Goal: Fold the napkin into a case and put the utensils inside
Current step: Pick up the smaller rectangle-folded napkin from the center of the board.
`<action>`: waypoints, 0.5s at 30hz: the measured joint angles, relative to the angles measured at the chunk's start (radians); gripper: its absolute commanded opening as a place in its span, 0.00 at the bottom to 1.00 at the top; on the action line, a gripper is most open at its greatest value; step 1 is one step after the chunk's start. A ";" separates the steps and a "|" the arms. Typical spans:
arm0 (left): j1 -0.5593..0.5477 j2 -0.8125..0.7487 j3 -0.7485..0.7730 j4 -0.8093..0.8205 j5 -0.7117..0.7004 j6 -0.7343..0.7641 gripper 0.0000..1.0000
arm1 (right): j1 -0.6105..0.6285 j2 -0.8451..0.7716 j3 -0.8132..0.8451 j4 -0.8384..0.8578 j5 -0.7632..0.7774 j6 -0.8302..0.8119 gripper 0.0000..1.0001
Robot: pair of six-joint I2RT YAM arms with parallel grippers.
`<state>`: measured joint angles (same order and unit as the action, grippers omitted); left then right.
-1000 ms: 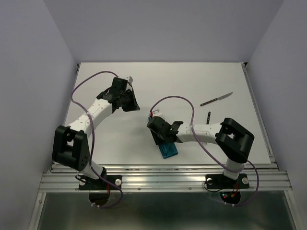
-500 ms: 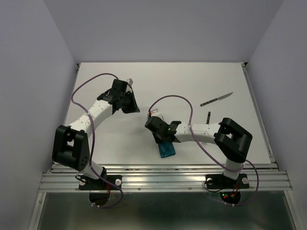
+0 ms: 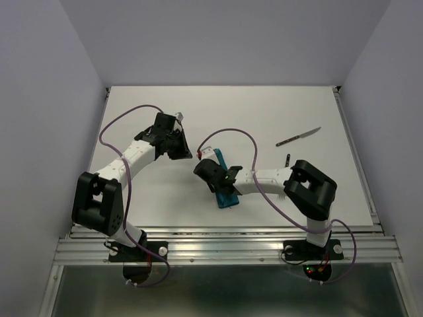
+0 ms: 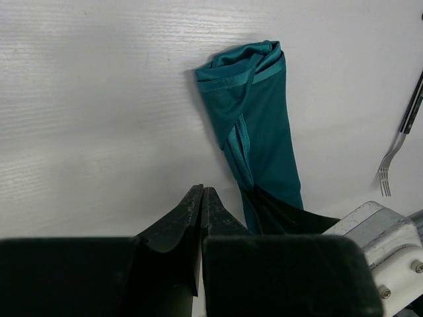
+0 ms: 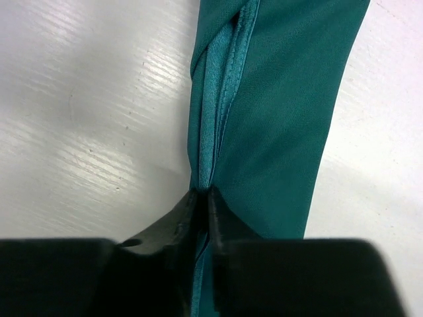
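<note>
top external: a long narrow folded teal cloth napkin (image 3: 229,198) lies near the front middle of the flat white table (image 3: 264,112), partly under the right gripper (image 3: 210,173). the left gripper (image 3: 177,144) hangs off to the left, apart from the cloth. a silver-bladed knife with dark handle (image 3: 299,137) and a slim fork with dark handle (image 3: 288,161) lie to the right, outside the cloth.

left wrist: left gripper (image 4: 201,198) fingers pressed together, nothing between them, near the strip but not touching. the cloth shows a bunched far end and a diagonal hem flap.

right wrist: right gripper (image 5: 203,197) pinched onto the stacked hem edges on the strip's left side.

handling, as a judgement: the cloth looks light, limp and slightly slick, so layers will likely slide or fall open if dragged. the doubled hem is the thickest, surest place to pinch, with the free arm pinning the other end. the utensils are thin, stiff and flat on the table, hard to get under; best taken across the handle.
</note>
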<state>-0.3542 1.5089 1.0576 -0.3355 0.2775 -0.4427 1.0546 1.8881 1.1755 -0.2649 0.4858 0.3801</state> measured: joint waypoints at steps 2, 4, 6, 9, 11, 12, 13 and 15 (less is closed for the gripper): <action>0.004 0.000 0.000 0.003 0.002 0.000 0.12 | 0.000 0.003 0.000 0.011 0.000 -0.021 0.41; 0.008 0.000 -0.001 0.003 0.003 0.000 0.12 | 0.000 0.003 0.000 0.019 -0.007 -0.031 0.43; 0.010 0.000 -0.001 0.003 0.003 0.000 0.12 | 0.000 0.003 0.000 0.019 -0.017 -0.029 0.43; 0.014 0.000 -0.002 0.004 0.004 0.001 0.12 | 0.000 0.003 0.019 -0.006 -0.035 -0.009 0.43; 0.016 0.000 -0.003 0.006 0.007 0.001 0.12 | 0.000 0.003 0.044 -0.036 -0.040 0.016 0.43; 0.016 0.000 -0.003 0.007 0.008 0.001 0.12 | 0.000 0.003 0.055 -0.045 -0.041 0.027 0.43; 0.016 0.000 -0.003 0.010 0.009 0.001 0.12 | 0.000 0.000 0.064 -0.054 -0.042 0.045 0.43; 0.016 0.000 -0.003 0.011 0.011 0.001 0.12 | 0.000 -0.011 0.067 -0.072 -0.041 0.066 0.44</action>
<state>-0.3382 1.5089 1.0550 -0.3244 0.2882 -0.4419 1.0546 1.8774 1.2427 -0.3367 0.4446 0.4465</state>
